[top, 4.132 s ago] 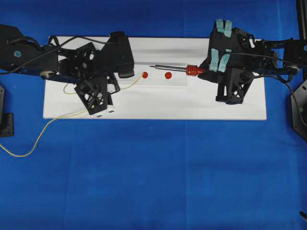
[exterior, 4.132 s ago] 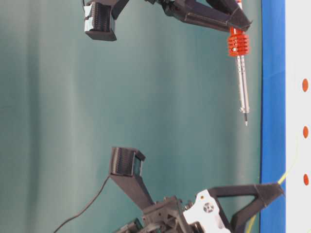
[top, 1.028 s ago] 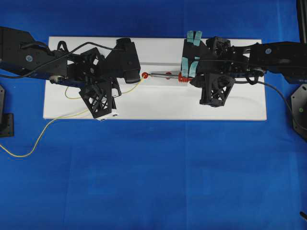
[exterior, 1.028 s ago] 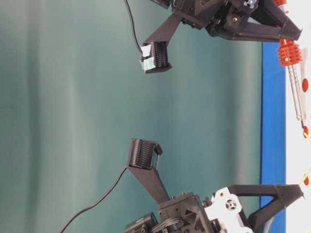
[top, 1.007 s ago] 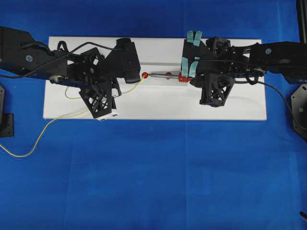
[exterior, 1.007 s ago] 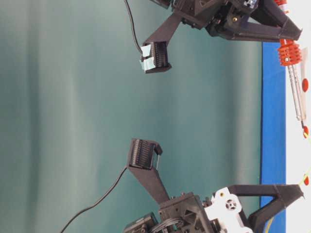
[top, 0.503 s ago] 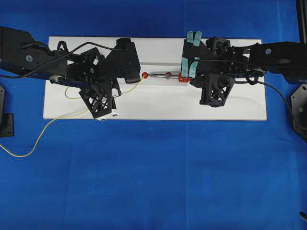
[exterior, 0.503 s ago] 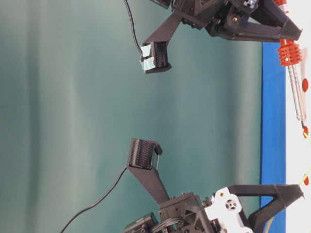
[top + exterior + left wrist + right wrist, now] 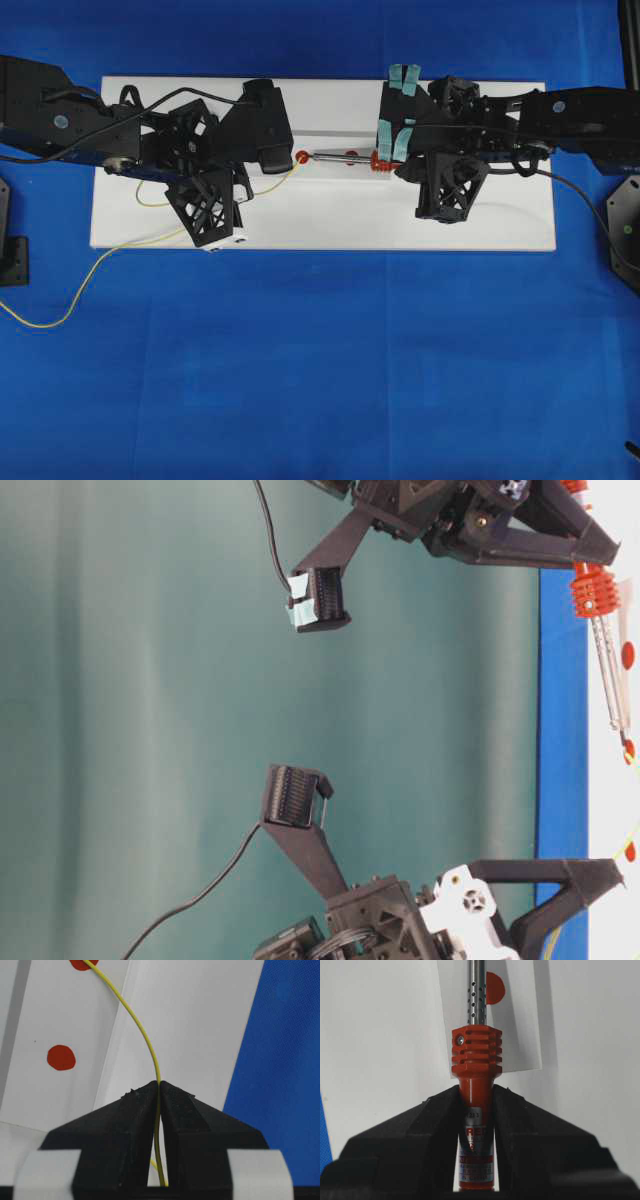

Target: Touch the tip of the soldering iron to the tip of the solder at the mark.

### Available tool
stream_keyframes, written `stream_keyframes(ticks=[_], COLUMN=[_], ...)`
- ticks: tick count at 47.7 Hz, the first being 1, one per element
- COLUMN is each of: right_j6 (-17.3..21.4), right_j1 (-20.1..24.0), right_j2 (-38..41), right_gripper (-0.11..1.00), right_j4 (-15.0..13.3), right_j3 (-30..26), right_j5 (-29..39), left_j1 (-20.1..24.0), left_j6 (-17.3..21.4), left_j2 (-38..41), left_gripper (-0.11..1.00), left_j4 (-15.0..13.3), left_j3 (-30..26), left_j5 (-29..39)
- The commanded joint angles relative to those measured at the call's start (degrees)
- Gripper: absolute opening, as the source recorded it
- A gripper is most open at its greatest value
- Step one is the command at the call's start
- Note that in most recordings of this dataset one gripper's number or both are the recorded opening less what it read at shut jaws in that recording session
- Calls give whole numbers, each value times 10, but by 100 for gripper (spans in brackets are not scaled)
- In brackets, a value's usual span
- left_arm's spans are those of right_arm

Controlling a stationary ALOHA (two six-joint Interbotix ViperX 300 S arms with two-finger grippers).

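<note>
So that both tips converge on the red mark (image 9: 302,157), the left gripper (image 9: 160,1091) pinches the solder (image 9: 145,1040) while the right gripper (image 9: 476,1094) clamps the soldering iron (image 9: 476,1062).

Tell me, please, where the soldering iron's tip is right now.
In the overhead view the soldering iron lies level over the white board, held by the right gripper, its tip at the left red mark.

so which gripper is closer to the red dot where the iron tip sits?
Left. The left gripper, shut on the solder, sits just beside that red dot. The right gripper holds the soldering iron by its handle, a shaft's length away.
</note>
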Motion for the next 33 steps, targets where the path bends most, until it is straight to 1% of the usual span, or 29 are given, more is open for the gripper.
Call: stream_keyframes(ticks=[1, 10, 18, 24, 33], right_j6=[0, 0, 0, -1, -1], right_j1=[1, 1, 1, 1, 1], right_j2=[-5, -5, -5, -6, -11], right_gripper=[6, 6, 6, 6, 6], right_j4=[-1, -1, -1, -1, -1], right_j3=[-15, -15, -15, -14, -11], right_j5=[-3, -2, -3, -4, -4], left_j1=[-2, -2, -2, -2, -2], left_j6=[0, 0, 4, 4, 1], left_j2=[-8, -12, -37, -69, -120], left_gripper=[2, 2, 2, 2, 2], left_j4=[1, 1, 1, 1, 1], left_j3=[-13, -13, -9, 4, 39], left_j5=[-2, -1, 10, 24, 25])
